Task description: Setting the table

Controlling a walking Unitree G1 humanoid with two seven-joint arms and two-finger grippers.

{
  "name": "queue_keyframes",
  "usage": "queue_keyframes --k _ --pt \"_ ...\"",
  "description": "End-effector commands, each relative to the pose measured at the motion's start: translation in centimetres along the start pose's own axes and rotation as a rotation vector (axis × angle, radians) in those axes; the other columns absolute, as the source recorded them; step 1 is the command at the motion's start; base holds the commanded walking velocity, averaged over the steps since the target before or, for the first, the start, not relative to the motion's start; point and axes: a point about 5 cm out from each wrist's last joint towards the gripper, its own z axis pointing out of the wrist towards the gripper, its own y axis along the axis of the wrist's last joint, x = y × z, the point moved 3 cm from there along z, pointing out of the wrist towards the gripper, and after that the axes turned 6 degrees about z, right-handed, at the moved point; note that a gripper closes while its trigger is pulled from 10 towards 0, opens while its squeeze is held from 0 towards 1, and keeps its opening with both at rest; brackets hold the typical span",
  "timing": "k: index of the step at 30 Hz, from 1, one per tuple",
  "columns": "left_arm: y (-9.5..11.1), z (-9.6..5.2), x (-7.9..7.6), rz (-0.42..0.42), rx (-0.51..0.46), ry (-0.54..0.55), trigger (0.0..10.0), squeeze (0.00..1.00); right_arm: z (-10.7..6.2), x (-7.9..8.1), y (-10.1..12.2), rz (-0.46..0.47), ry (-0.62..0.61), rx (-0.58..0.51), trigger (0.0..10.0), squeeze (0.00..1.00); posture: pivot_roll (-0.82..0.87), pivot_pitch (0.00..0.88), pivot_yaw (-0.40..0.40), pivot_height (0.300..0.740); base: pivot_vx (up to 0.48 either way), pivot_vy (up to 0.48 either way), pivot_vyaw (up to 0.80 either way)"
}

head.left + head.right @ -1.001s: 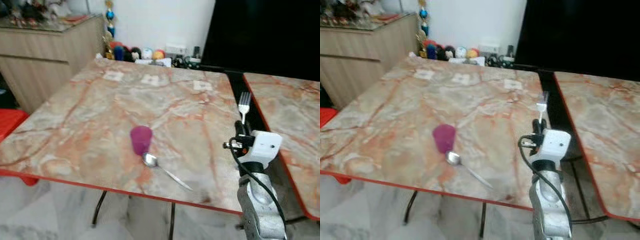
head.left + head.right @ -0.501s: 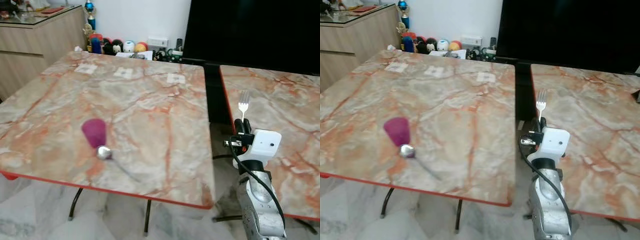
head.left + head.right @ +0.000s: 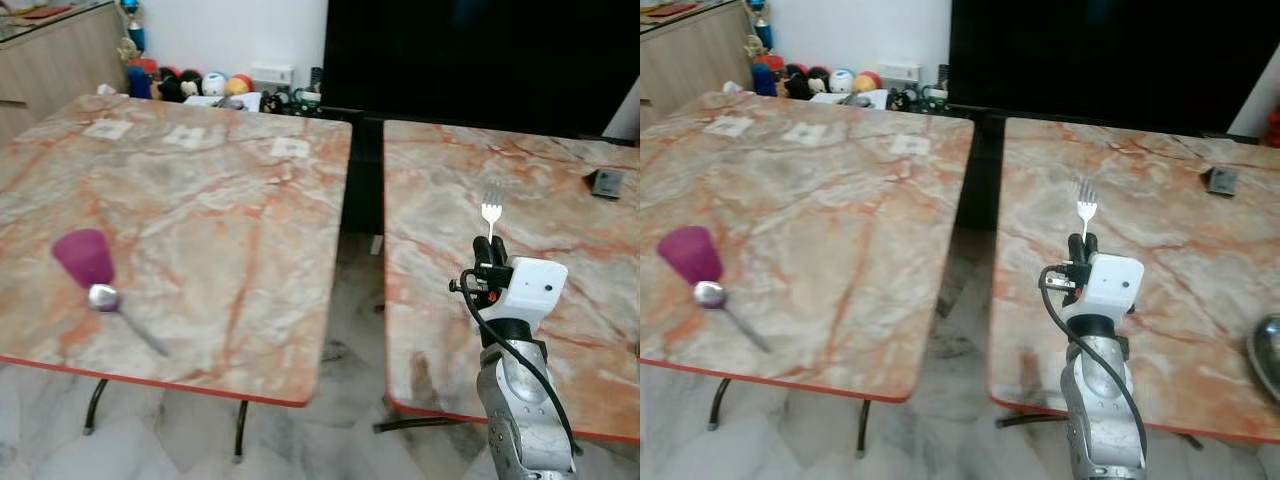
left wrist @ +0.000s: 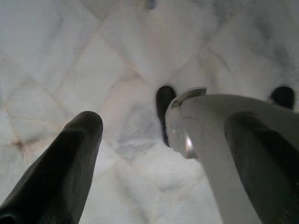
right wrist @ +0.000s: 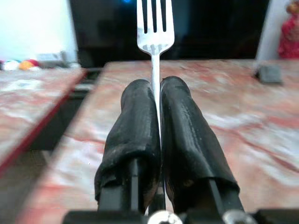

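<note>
Marble-patterned left bench (image 3: pixel 200 200): a broad, flat slab veined in orange and grey, edged in red, on thin dark metal legs; hard and smooth, so cutlery would likely slide on it.
Right bench (image 3: pixel 520 190): the same veined top, set just beside the first with a dark gap between them; a small dark flat object (image 3: pixel 606 182) lay near its far edge, too small to identify.
Floor (image 4: pixel 117 70): pale marbled tile, glossy.
Right arm: silver, with a white wrist block and a looping black cable, raised in front of the right bench.
Left claw (image 4: pixel 163 140): hung over the floor, its fingers spread apart and empty.
Cup (image 3: pixel 84 256): magenta, tapered, apparently plastic, and judged light; it stood near the left bench's front edge.
Spoon (image 3: pixel 120 312): polished metal, its bowl touching the cup's base, handle angled toward the bench edge.
Right claw (image 5: pixel 156 140): its padded black fingers were pressed together on the fork's handle.
Fork (image 5: pixel 154 28): thin, stiff steel, held nearly level with its tines forward over the right bench; judged light but slick, best gripped low on the flat handle, as it was held.
</note>
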Motion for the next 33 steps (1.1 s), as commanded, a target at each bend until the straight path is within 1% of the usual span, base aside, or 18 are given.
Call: queue_keyframes --k 1,6,21,26,33 --pt "-1.4 -0.2 -0.6 -0.003 0.047 -0.021 10.0 0.0 0.1 -0.3 0.4 -0.002 -0.012 -0.012 10.0 0.0 -0.01 0.077 -0.029 0.74 0.0 -0.386 0.0" --pt "-1.4 -0.2 -0.6 -0.002 0.047 -0.022 10.0 0.0 0.2 -0.3 0.4 -0.003 -0.013 -0.013 10.0 0.0 -0.01 0.079 -0.027 0.74 0.0 -0.387 -0.55" --pt "-1.3 -0.2 -0.5 0.003 0.046 -0.023 10.0 0.0 0.4 -0.5 1.2 -0.007 -0.028 -0.049 10.0 0.0 -0.02 0.079 -0.024 0.74 0.0 -0.389 0.0" --pt "-1.3 -0.2 -0.5 0.001 0.046 -0.022 10.0 0.0 0.6 -1.2 1.8 -0.018 -0.054 -0.074 10.0 0.0 -0.02 0.079 -0.026 0.74 0.0 -0.387 0.0" --pt "-1.3 -0.2 -0.5 0.001 0.046 -0.023 10.0 0.0 0.5 -1.8 1.8 -0.031 -0.069 -0.071 10.0 0.0 -0.02 0.079 -0.026 0.74 0.0 -0.31 0.0"
